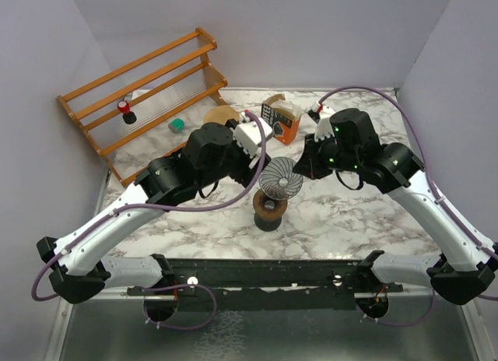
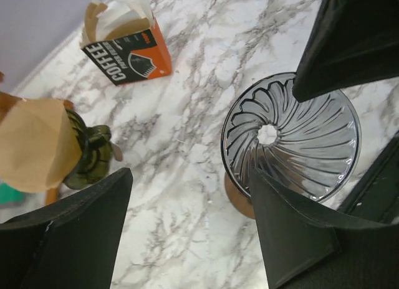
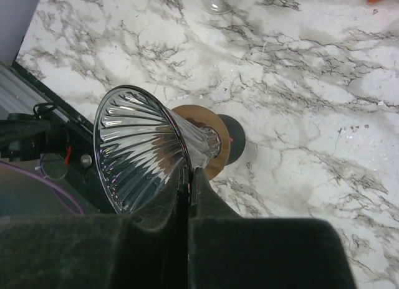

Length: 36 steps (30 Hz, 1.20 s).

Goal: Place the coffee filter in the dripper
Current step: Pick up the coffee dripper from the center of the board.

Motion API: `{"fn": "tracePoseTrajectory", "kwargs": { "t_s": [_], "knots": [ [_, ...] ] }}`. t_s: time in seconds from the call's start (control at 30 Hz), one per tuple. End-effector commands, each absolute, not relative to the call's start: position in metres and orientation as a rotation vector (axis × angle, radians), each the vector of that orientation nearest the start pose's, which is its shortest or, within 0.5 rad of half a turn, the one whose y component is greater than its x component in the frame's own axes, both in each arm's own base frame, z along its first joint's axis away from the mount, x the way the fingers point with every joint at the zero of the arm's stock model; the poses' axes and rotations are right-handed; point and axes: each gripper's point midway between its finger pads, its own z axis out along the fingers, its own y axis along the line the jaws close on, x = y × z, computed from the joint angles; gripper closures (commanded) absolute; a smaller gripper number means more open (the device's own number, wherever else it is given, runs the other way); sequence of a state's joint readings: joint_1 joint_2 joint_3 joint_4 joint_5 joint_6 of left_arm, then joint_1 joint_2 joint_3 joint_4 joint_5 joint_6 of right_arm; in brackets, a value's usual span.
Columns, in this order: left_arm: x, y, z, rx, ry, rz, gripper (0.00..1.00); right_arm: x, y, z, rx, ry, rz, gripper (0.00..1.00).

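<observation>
1. The coffee filter [image 2: 31, 146], a brown paper cone, is not in the dripper. It rests over a green glass piece [image 2: 90, 153] on the desk [image 2: 187, 114], to the far left of the dripper [image 1: 280, 178].
2. The left claw [image 2: 190, 177] is spread wide with nothing between its fingers, and it hangs above the desk just beside the dripper.
3. The right claw [image 3: 189, 174] is pressed together on the dripper's glass rim, pinching its near edge. I judge that it is steadying the dripper for loading.
4. The step in hand appears to be fetching the filter, which falls to the left claw.
   - It should approach the filter's free edge, not the middle.
   - A light pinch will avoid creasing the paper, and a straight lift will clear the green glass.
5. To seat the filter, the left claw should bring it tip down over the mouth and lower it until the paper lies against the ribs. A firm right grip matters here, because the dripper sits high on a dark stand [image 1: 268, 212] and may tip.
6. Containers:
   - The dripper is empty, with its bottom hole showing.
   - The orange filter box [image 2: 128, 43] is open at the top, with papers poking out.
</observation>
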State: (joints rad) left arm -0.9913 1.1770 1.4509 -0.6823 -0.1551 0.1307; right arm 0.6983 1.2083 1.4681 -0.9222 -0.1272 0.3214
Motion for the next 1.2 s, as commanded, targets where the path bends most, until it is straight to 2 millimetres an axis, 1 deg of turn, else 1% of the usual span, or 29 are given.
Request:
{"fn": "tracePoseTrajectory", "kwargs": {
  "t_s": [0.0, 0.13, 0.23, 0.37, 0.47, 0.57, 0.73, 0.8, 1.03, 1.17],
  "knots": [
    [0.205, -0.286, 0.337, 0.826, 1.905, -0.700, 0.25, 0.218, 0.230, 0.306, -0.442, 2.234, 0.717, 0.99],
    [0.205, -0.287, 0.334, 0.698, 1.995, -0.833, 0.26, 0.212, 0.241, 0.307, -0.442, 2.227, 0.812, 0.99],
    [0.203, -0.289, 0.333, 0.630, 2.050, -0.922, 0.26, 0.215, 0.245, 0.307, -0.431, 2.227, 0.825, 0.99],
    [0.207, -0.279, 0.324, 0.543, 2.130, -0.930, 0.27, 0.214, 0.249, 0.315, -0.428, 2.201, 0.863, 0.99],
    [0.210, -0.276, 0.312, 0.499, 2.183, -0.921, 0.29, 0.211, 0.255, 0.315, -0.440, 2.206, 0.908, 0.99],
    [0.211, -0.277, 0.299, 0.488, 2.229, -0.915, 0.32, 0.210, 0.260, 0.313, -0.439, 2.207, 0.948, 0.99],
    [0.211, -0.278, 0.286, 0.486, 2.269, -0.906, 0.43, 0.214, 0.260, 0.313, -0.393, 2.187, 0.946, 0.99],
    [0.210, -0.278, 0.284, 0.489, 2.274, -0.904, 0.47, 0.214, 0.261, 0.310, -0.388, 2.194, 0.952, 0.99],
    [0.209, -0.275, 0.273, 0.521, 2.305, -0.871, 0.74, 0.216, 0.261, 0.303, -0.371, 2.213, 0.941, 0.99],
    [0.209, -0.271, 0.264, 0.529, 2.334, -0.832, 0.84, 0.217, 0.260, 0.297, -0.361, 2.229, 0.931, 0.99]
  ]
}}
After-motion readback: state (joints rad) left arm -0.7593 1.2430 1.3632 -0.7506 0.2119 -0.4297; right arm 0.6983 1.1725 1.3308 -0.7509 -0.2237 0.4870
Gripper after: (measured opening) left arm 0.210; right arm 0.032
